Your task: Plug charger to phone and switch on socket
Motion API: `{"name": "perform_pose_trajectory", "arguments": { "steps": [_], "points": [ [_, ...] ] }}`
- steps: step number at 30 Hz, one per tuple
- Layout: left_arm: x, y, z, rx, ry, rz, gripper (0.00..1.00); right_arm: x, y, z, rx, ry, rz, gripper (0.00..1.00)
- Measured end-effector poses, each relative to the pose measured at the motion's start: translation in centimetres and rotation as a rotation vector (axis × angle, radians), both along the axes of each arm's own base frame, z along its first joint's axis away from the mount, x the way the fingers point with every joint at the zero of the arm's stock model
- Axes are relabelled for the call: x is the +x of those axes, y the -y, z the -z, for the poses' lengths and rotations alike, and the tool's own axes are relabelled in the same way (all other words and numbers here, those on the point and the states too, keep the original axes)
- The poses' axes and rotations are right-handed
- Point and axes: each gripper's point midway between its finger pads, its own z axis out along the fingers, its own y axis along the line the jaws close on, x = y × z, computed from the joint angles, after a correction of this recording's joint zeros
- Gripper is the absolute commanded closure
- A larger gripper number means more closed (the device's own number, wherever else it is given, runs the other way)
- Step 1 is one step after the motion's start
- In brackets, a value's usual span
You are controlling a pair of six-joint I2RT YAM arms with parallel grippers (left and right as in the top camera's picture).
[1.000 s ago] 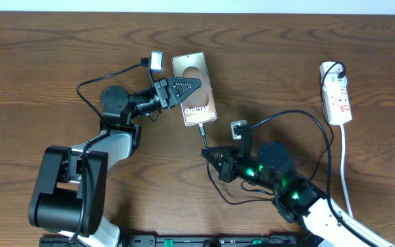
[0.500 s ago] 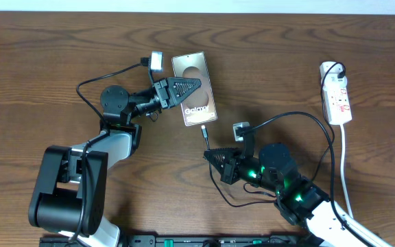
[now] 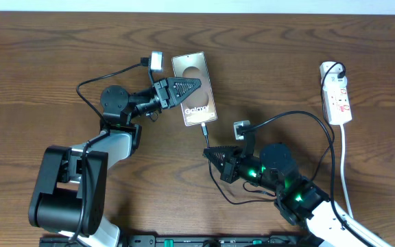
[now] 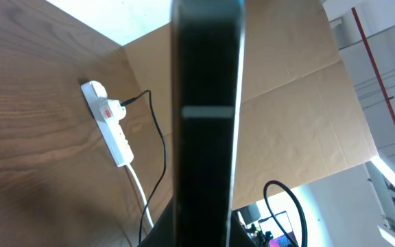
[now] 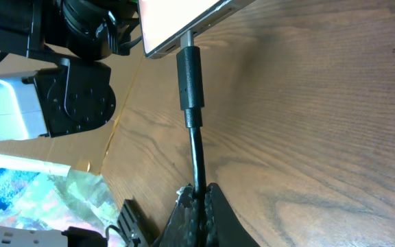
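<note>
Left fingers clamping across phone, holding it near middle of desk, Galaxy side up. Right fingers pinching charger cable just behind plug tip; tip meeting phone's bottom port, not yet seated. Socket lying well apart toward right edge, white adapter sitting in its far end

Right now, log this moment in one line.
left gripper: shut on phone | right gripper: shut on charger cable | plug tip: at phone port | socket: no gripper on it
</note>
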Motion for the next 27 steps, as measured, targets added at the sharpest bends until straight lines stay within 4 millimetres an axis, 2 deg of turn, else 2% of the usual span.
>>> {"name": "perform_pose_trajectory", "arguments": {
  "steps": [27],
  "points": [
    [0.14, -0.05, -0.03, -0.011, -0.025, -0.006, 0.93, 0.15, -0.03, -0.28, 0.014, -0.003, 0.010, 0.99]
  ]
}}
